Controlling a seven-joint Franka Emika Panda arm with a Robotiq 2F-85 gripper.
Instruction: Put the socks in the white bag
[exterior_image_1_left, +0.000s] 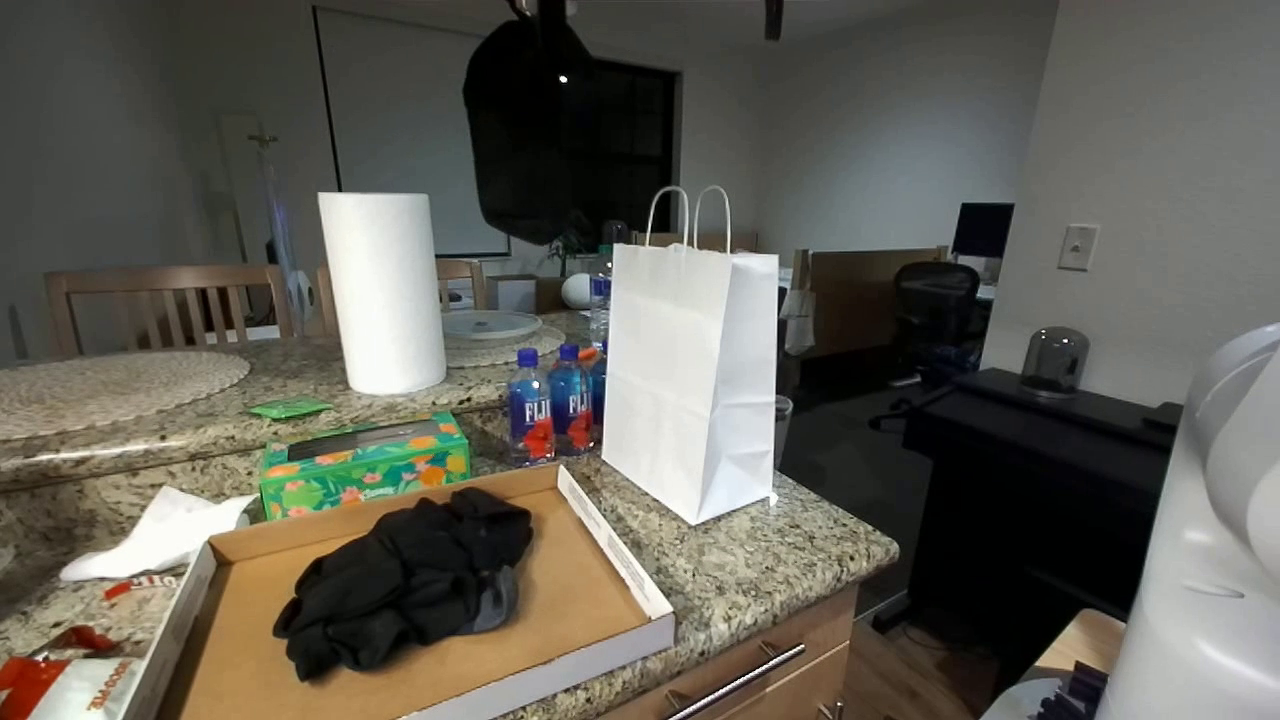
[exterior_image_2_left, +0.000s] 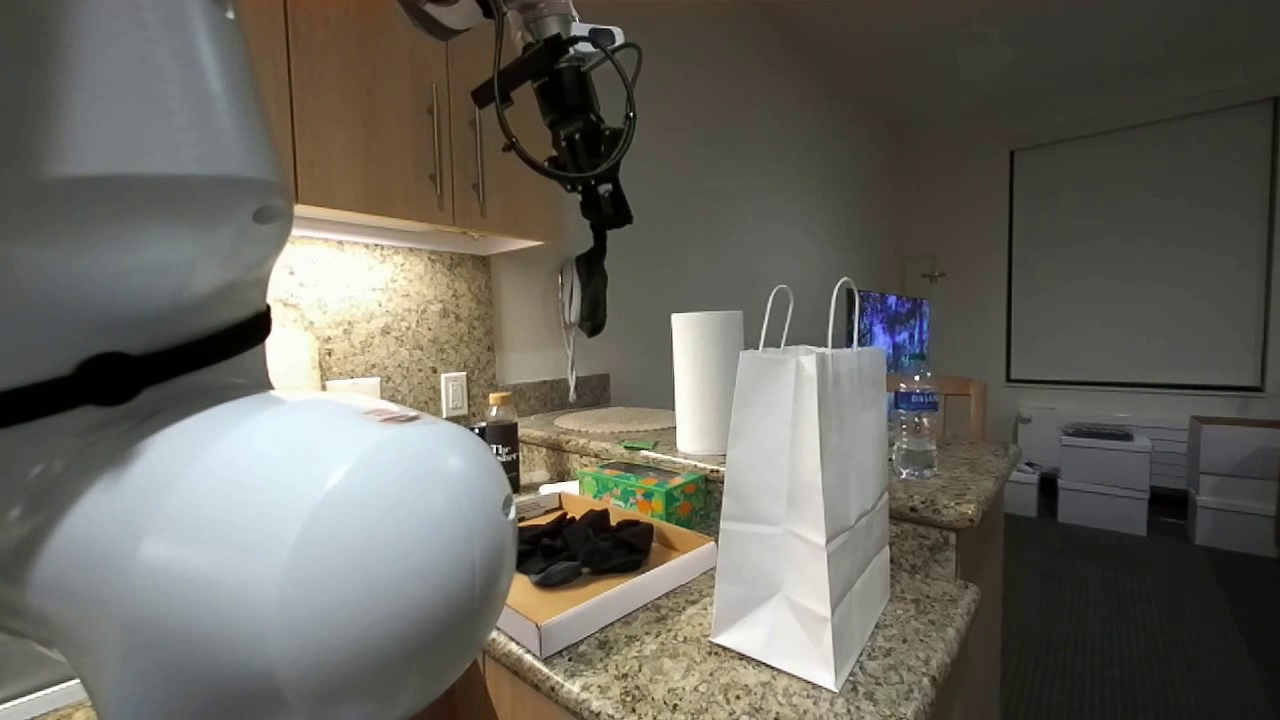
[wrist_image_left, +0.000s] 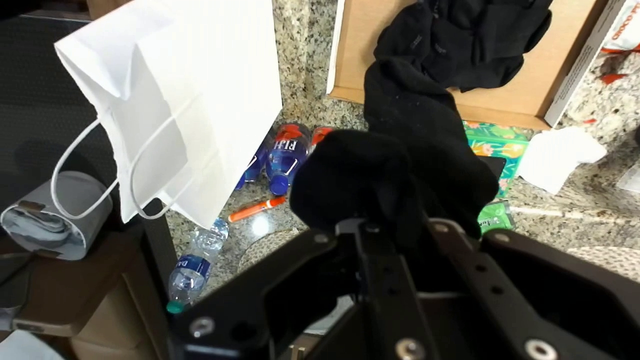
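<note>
Black sock (exterior_image_2_left: 593, 290) is hanging from my pincer (wrist_image_left: 397, 227); I'm gripping it near its top and holding it up in the air, outside the white bag (exterior_image_1_left: 665, 380). Down below, a granite counter (exterior_image_1_left: 760, 560) is bearing that bag and a shallow cardboard box (exterior_image_1_left: 560, 600); more socks (exterior_image_1_left: 410, 570), also black, are lying crumpled inside the box. Fiji bottles (exterior_image_1_left: 530, 410) are standing just beside the bag. Green tissue box (exterior_image_1_left: 400, 478) is sitting along the cardboard's edge, paper towel roll (exterior_image_1_left: 388, 300) standing on a raised ledge (exterior_image_1_left: 470, 390). Farther out, room is looking dim: grey walls (exterior_image_1_left: 880, 150), a desk chair (exterior_image_1_left: 935, 290) standing past the counter, wood cabinets (exterior_image_2_left: 370, 110) hanging high in an exterior view. Orientation: my sock's long axis is running near vertical in both exterior views, loose end pointing down; bag is standing upright, its longer side vertical.
</note>
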